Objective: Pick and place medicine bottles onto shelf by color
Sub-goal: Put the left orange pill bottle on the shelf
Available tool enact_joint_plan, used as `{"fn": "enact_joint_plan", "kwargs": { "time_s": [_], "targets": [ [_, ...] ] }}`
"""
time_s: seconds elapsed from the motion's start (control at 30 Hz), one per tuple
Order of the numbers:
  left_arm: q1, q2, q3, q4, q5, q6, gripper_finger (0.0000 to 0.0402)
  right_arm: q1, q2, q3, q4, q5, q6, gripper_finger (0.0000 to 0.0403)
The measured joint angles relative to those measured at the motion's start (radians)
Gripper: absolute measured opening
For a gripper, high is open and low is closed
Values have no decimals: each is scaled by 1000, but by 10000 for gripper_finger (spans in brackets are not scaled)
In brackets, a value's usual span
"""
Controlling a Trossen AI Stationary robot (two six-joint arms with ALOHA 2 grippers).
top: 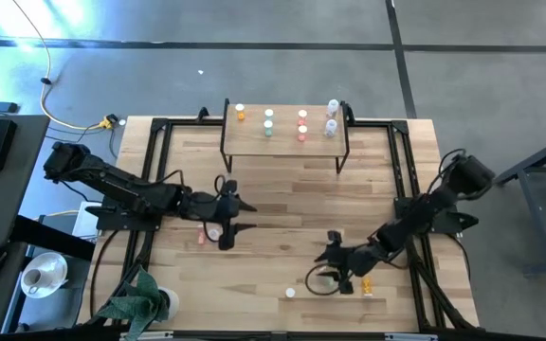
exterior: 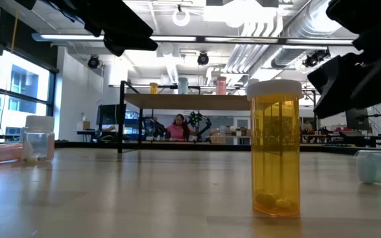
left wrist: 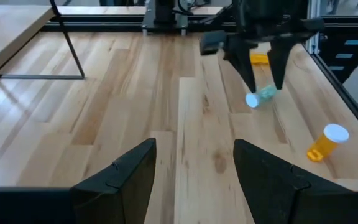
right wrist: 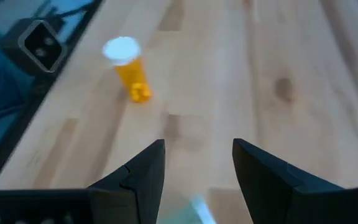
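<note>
My right gripper [left wrist: 263, 84] stands open, tipped down over a green bottle [left wrist: 263, 94] that lies on its side on the tabletop. Its fingers stand above the bottle [right wrist: 199, 208], and I cannot see them touch it. My left gripper [top: 245, 216] is open and holds nothing [left wrist: 194, 149], left of the table's middle and pointing toward the right arm. An orange bottle [left wrist: 328, 142] stands upright near the front edge [top: 290, 293]. The shelf [top: 282, 142] at the far edge carries orange, green, red and clear bottles in a row.
A pink bottle [top: 214, 232] lies and a clear one [top: 200, 239] stands just beside my left gripper. Another orange bottle [top: 367, 284] lies near the right arm. Black frame rails [top: 154, 170] run along the table's sides. A potted plant [top: 140, 298] stands at the front left corner.
</note>
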Motion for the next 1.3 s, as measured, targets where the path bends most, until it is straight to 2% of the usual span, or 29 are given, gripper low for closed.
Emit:
{"fn": "enact_joint_plan", "kwargs": {
  "time_s": [0.4, 0.8, 1.13, 1.3],
  "targets": [
    [0, 0, 0, -8, 0, 0, 203, 30, 203, 13, 319, -2, -43, 179],
    [0, 0, 0, -8, 0, 0, 203, 30, 386, 205, 276, -6, -133, 179],
    [0, 0, 0, -8, 0, 11, 203, 30, 397, 234, 271, 6, -147, 179],
    [0, 0, 0, -8, 0, 19, 203, 29, 442, 235, 322, 29, -136, 179]
  ]
}}
